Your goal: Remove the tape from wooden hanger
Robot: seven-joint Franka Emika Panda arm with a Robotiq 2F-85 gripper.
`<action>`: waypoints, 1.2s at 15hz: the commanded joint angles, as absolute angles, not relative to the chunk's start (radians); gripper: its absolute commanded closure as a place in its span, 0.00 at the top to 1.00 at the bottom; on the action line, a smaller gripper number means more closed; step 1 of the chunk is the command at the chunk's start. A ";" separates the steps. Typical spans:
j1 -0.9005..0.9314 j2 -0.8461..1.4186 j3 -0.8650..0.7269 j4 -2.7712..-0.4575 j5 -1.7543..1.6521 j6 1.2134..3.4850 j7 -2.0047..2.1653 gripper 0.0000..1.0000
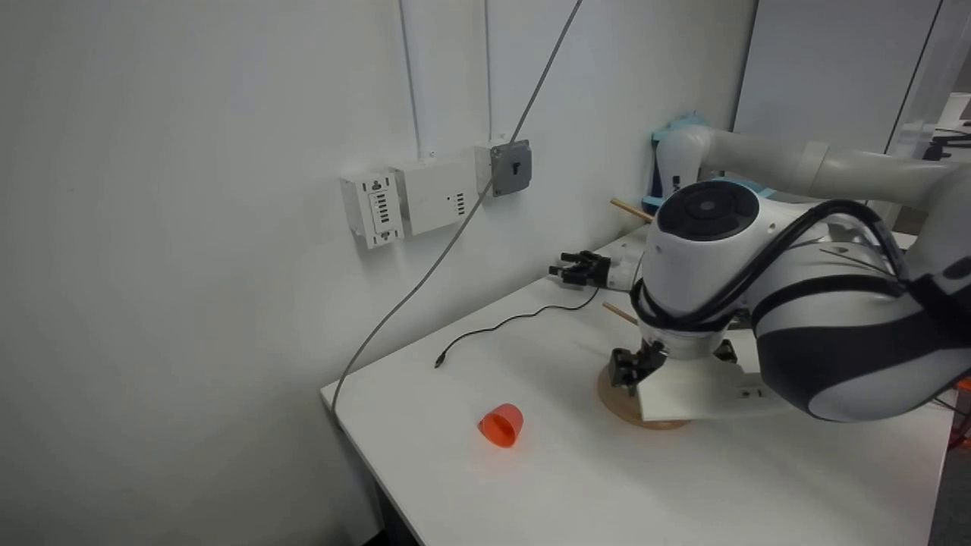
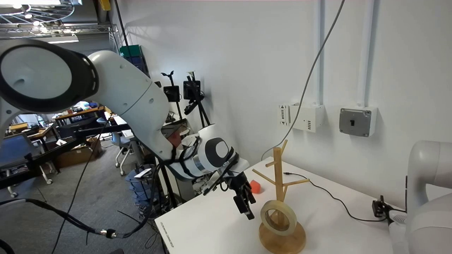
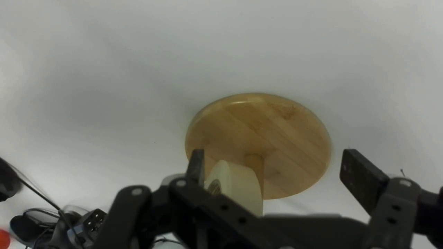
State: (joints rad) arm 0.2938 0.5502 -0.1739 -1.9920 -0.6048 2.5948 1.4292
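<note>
In the wrist view, the gripper [image 3: 273, 162] stands at the bottom of the frame, its jaws spread wide apart. In the frame, between them, one sees the wooden hanger [image 3: 258, 133] and the tape [image 3: 242, 183], which is placed just beside the pole [image 3: 255, 162]. In an exterior view, the tape is in the lower part of the frame, a little right of the middle, in front of the pole and over the round base [image 2: 282, 243] (how exactly it is carried, I cannot tell). There, the gripper is to its left, and a narrow strip of the white table [image 2: 219, 229] shows between. In an exterior view, a small orange cup [image 1: 501, 425] lies on its side below the centre
</note>
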 commanded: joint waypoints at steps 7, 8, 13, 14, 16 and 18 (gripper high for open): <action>0.307 0.533 -0.192 -2.012 -0.632 2.608 1.433 1.00; 0.307 0.527 -0.192 -2.018 -0.635 2.610 1.431 1.00; 0.292 0.489 -0.190 -2.058 -0.639 2.618 1.404 1.00; 0.289 0.482 -0.191 -2.066 -0.640 2.620 1.400 1.00; 0.283 0.470 -0.189 -2.077 -0.635 2.614 1.389 1.00; 0.289 0.503 -0.183 -2.042 -0.619 2.596 1.408 1.00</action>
State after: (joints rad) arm 0.2923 0.5034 -0.1863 -2.0438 -0.6184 2.5979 1.4085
